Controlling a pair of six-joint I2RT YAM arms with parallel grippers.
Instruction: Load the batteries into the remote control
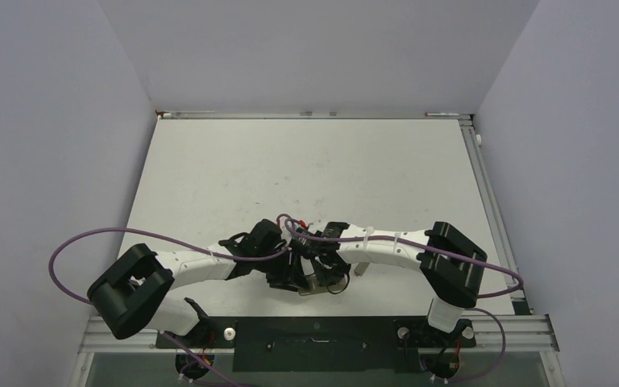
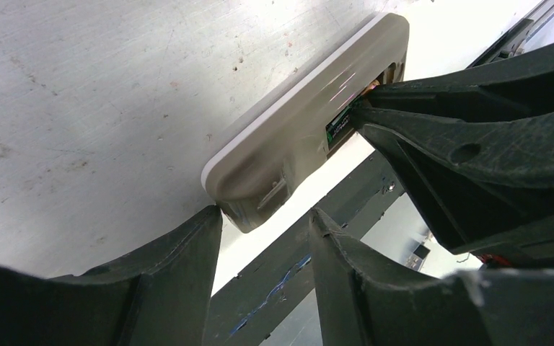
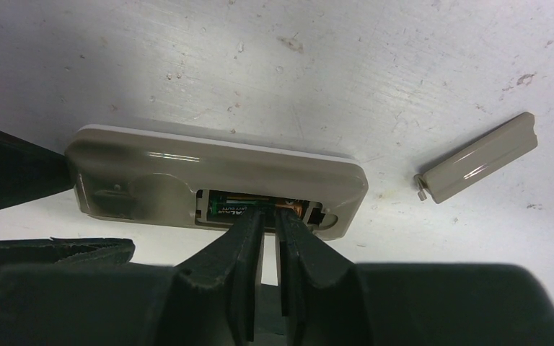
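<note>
The remote control (image 3: 216, 173) lies face down on the table, its greyish-beige back up and its battery recess uncovered. The batteries (image 3: 234, 207) lie lengthwise in the recess; a green-and-black label and a copper-gold end (image 3: 299, 209) show. My right gripper (image 3: 269, 214) is shut, with only a thin slit between its fingers, and its tips press on the batteries. In the left wrist view the remote control (image 2: 288, 144) runs away from my left gripper (image 2: 267, 211), which is open. Its left fingertip (image 2: 213, 216) touches the remote's near end. The other finger stands apart from it.
The loose beige battery cover (image 3: 476, 157) lies on the table to the right of the remote. In the top view both arms meet over the remote (image 1: 316, 285) near the table's front edge, just behind the black mounting rail (image 1: 314, 330). Grey walls enclose the table.
</note>
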